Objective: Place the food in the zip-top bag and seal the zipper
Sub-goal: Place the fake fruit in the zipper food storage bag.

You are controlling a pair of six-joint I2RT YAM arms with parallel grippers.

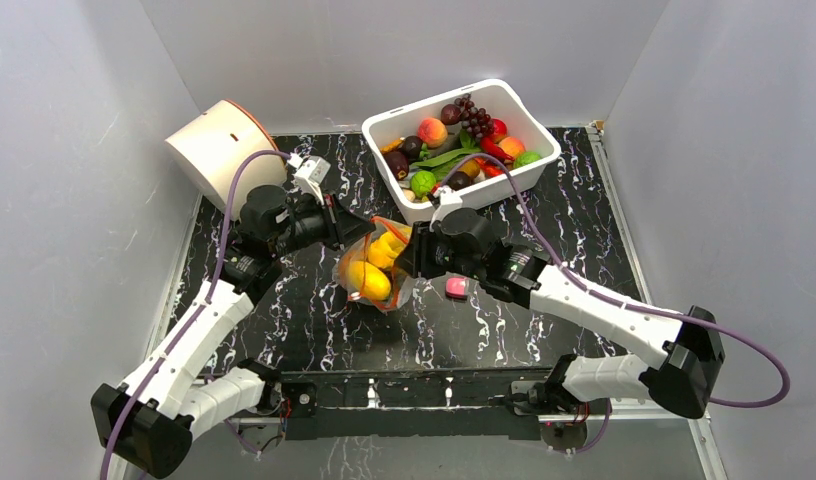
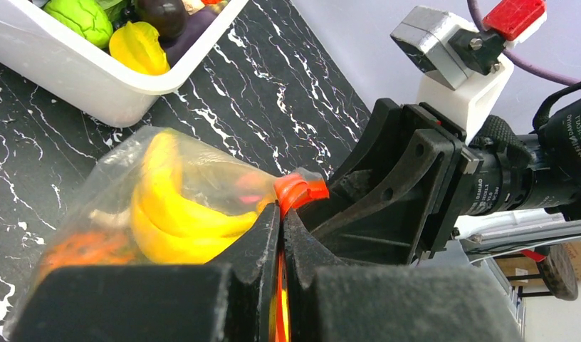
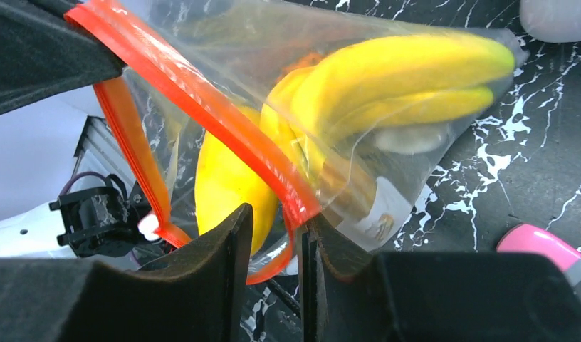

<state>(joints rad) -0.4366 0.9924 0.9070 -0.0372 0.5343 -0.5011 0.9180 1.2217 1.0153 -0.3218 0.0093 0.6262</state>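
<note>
Black marbled table (image 1: 304,320). Left gripper (image 2: 283,224), at the bag's left, clamps the zipper (image 2: 300,192). Bag (image 1: 379,290), mid-table, holds bananas (image 1: 387,248) and yellow fruit (image 1: 369,282). Right gripper (image 3: 275,228), at the bag's right, straddles the zipper, jaws slightly parted; grip unclear.

Overhead wide, wrist close-ups (sharing zip-top bag (image 1: 376,268))

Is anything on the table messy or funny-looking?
Yes. The round cream tub in the far left corner looks tipped over on its side, leaning toward the wall. A small pink block also lies loose on the table, just beside the bag, not in the white bin.
</note>
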